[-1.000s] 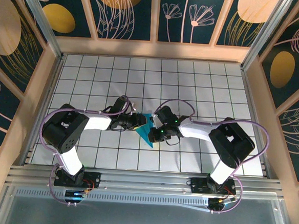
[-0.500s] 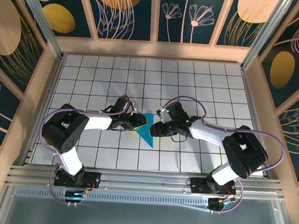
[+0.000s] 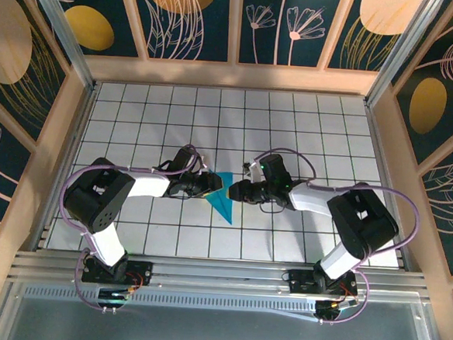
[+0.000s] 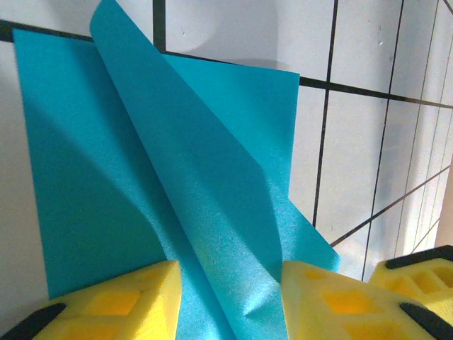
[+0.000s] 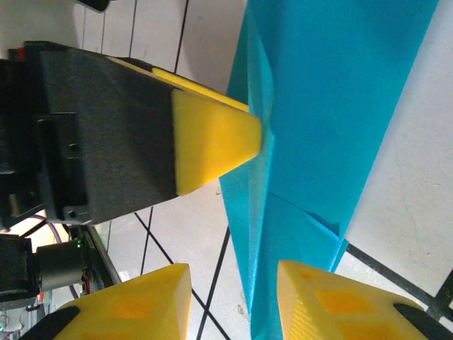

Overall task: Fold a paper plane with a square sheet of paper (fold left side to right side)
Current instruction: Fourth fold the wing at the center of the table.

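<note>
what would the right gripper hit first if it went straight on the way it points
The paper, right ahead of the right gripper; beyond it, probably the left gripper, though depth is unclear.

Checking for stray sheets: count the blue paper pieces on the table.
1. The folded turquoise paper lies mid-table between the left arm and the right arm; more could be hidden beneath them.

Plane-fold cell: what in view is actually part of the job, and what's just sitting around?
Job:
- square sheet of paper, turquoise, part-folded
- left gripper, at the paper
- right gripper, at the paper

Just there (fixtures, all of it):
- tiled table
- patterned walls
- metal rail
</note>
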Controlling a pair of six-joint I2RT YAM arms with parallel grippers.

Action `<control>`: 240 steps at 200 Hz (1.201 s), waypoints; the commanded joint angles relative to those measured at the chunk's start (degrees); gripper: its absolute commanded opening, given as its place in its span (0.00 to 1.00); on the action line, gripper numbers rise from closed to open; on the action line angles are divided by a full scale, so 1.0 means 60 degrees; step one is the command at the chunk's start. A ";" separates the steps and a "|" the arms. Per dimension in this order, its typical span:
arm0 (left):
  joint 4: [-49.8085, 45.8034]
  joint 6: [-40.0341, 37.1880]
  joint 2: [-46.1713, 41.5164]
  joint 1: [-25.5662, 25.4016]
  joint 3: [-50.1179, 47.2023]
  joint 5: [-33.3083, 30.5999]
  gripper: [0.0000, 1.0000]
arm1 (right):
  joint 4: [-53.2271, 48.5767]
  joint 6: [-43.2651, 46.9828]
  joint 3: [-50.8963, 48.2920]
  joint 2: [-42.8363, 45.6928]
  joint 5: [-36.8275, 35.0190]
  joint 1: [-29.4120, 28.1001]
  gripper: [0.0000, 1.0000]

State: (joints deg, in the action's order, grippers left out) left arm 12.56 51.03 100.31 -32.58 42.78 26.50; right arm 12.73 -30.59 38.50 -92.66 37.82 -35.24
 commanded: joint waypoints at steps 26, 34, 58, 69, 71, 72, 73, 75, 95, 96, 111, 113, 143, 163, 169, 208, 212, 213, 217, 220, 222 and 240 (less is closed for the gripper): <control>-0.0923 -0.0246 0.0443 0.0010 -0.0167 -0.0638 0.42 | 0.0630 -0.0190 0.0189 -0.0561 0.0372 -0.0099 0.31; -0.0921 -0.0245 0.0449 0.0010 -0.0173 -0.0623 0.43 | 0.0643 -0.0205 0.0204 -0.0621 0.0376 -0.0111 0.29; -0.0906 -0.0232 0.0448 0.0010 -0.0217 -0.0625 0.42 | 0.0747 -0.0246 0.0215 -0.0758 0.0441 -0.0135 0.25; -0.0892 -0.0238 0.0449 0.0010 -0.0216 -0.0623 0.42 | 0.0749 -0.0227 0.0230 -0.0815 0.0492 -0.0146 0.23; -0.0892 -0.0241 0.0449 0.0010 -0.0213 -0.0623 0.42 | 0.0742 -0.0232 0.0233 -0.0816 0.0493 -0.0146 0.23; -0.0892 -0.0235 0.0449 0.0010 -0.0215 -0.0623 0.42 | 0.0745 -0.0233 0.0233 -0.0816 0.0493 -0.0146 0.23; -0.0892 -0.0231 0.0449 0.0010 -0.0216 -0.0623 0.43 | 0.0740 -0.0233 0.0233 -0.0816 0.0493 -0.0146 0.23; -0.0892 -0.0236 0.0449 0.0010 -0.0217 -0.0623 0.42 | 0.0743 -0.0234 0.0234 -0.0834 0.0504 -0.0146 0.22; -0.0892 -0.0238 0.0446 0.0010 -0.0217 -0.0623 0.42 | 0.0693 -0.0194 0.0234 -0.0886 0.0500 -0.0146 0.15; -0.0892 -0.0240 0.0447 0.0010 -0.0217 -0.0623 0.42 | 0.0684 -0.0192 0.0234 -0.0887 0.0497 -0.0146 0.15; -0.0877 -0.0226 0.0455 0.0013 -0.0217 -0.0623 0.42 | 0.0611 -0.0157 0.0234 -0.0924 0.0451 -0.0146 0.09; -0.0877 -0.0216 0.0454 0.0000 -0.0217 -0.0623 0.43 | 0.0605 -0.0160 0.0234 -0.0920 0.0442 -0.0146 0.08; -0.0877 -0.0224 0.0435 0.0010 -0.0228 -0.0623 0.42 | 0.0479 -0.0132 0.0234 -0.0948 0.0276 -0.0146 0.00; -0.0877 -0.0214 0.0399 0.0008 -0.0247 -0.0638 0.43 | 0.0264 -0.0059 0.0247 -0.0924 0.0004 -0.0146 0.00; -0.0877 -0.0217 0.0394 0.0010 -0.0255 -0.0646 0.42 | 0.0201 -0.0030 0.0248 -0.0910 -0.0071 -0.0139 0.00; -0.0892 -0.0225 0.0388 0.0010 -0.0275 -0.0652 0.43 | -0.0156 0.0074 0.0334 -0.0948 -0.0538 -0.0118 0.00; -0.0892 -0.0224 0.0385 0.0010 -0.0275 -0.0652 0.42 | -0.0183 0.0074 0.0354 -0.0963 -0.0565 -0.0131 0.00; -0.0892 -0.0219 0.0380 0.0010 -0.0275 -0.0652 0.42 | -0.0186 0.0074 0.0353 -0.0963 -0.0571 -0.0124 0.00; -0.0891 -0.0226 0.0389 0.0010 -0.0275 -0.0652 0.42 | -0.0201 0.0074 0.0351 -0.0972 -0.0589 -0.0125 0.00; -0.0892 -0.0228 0.0390 0.0010 -0.0275 -0.0652 0.42 | -0.0214 0.0074 0.0358 -0.0982 -0.0604 -0.0131 0.00; -0.0884 -0.0228 0.0391 0.0010 -0.0275 -0.0652 0.43 | -0.0217 0.0081 0.0364 -0.0986 -0.0605 -0.0124 0.00; -0.0877 -0.0215 0.0401 0.0010 -0.0275 -0.0645 0.42 | -0.0218 0.0074 0.0366 -0.0993 -0.0602 -0.0130 0.00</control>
State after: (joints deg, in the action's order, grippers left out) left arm 12.58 51.03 100.29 -32.58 42.76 26.50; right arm 12.97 -31.44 39.27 -97.58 35.83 -35.73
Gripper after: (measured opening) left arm 0.424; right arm 0.052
